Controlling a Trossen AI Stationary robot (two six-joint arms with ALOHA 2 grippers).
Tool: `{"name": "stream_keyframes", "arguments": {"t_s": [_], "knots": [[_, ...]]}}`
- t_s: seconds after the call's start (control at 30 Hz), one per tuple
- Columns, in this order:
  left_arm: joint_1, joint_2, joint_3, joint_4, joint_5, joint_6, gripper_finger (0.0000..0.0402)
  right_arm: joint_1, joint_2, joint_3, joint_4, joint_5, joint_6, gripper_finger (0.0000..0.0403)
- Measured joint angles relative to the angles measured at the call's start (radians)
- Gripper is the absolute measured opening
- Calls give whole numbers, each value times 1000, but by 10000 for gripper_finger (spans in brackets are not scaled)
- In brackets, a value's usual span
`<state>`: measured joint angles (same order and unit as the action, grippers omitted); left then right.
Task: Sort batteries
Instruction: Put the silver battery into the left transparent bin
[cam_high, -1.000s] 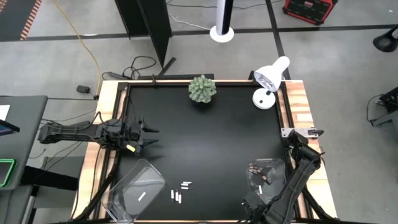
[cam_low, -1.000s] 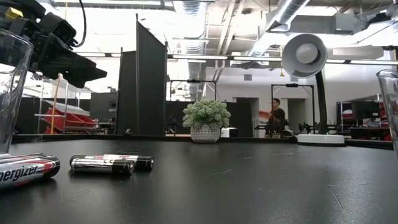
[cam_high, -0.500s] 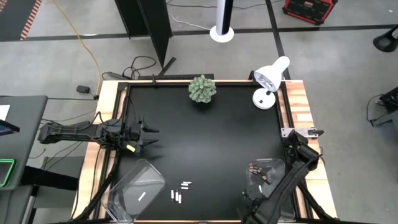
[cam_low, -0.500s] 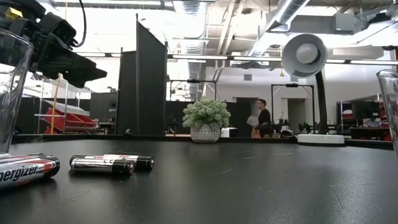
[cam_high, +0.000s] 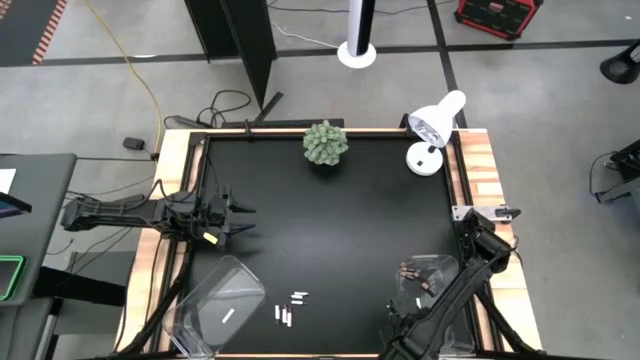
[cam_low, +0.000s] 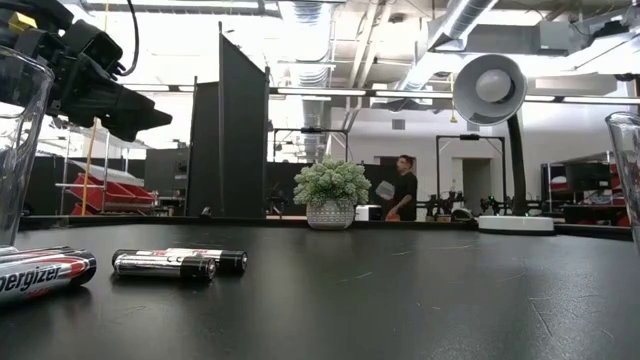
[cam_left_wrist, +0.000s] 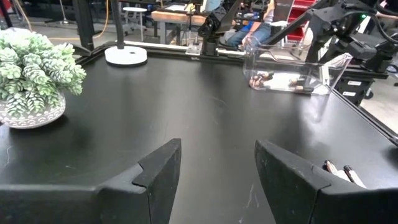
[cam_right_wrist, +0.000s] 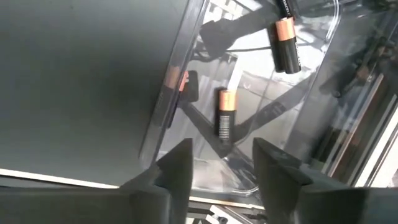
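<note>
Copper-tipped batteries (cam_right_wrist: 225, 113) lie in the clear bin (cam_right_wrist: 298, 99) just beyond the right gripper's (cam_right_wrist: 221, 163) released jaws.

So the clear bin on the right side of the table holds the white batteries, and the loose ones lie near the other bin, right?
Not quite. In the right wrist view the batteries in the right bin are dark with copper ends. The loose white batteries do lie near the left bin.

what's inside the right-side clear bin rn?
The right clear bin holds dark, copper-ended batteries; several show, exact count unclear since the right arm covers its near side. Right gripper hovers open above it.
</note>
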<state>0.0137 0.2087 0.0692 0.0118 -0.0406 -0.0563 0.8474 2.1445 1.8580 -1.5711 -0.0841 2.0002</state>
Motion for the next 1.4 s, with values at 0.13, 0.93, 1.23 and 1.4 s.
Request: {"name": "stream_keyframes", "arguments": {"t_s": [0.13,0.93,1.23,1.4], "knots": [[0,0,0,1,33,6,200,1,-1,0,0,0,-29,203],[0,1,1,4,219,14,200,-234,-138,2,504,684,-889,168],[0,1,1,-7,219,-18,200,-351,29,1,775,533,-1318,165],[0,1,1,-14,218,-19,200,-368,108,1,810,414,-1367,155]]}}
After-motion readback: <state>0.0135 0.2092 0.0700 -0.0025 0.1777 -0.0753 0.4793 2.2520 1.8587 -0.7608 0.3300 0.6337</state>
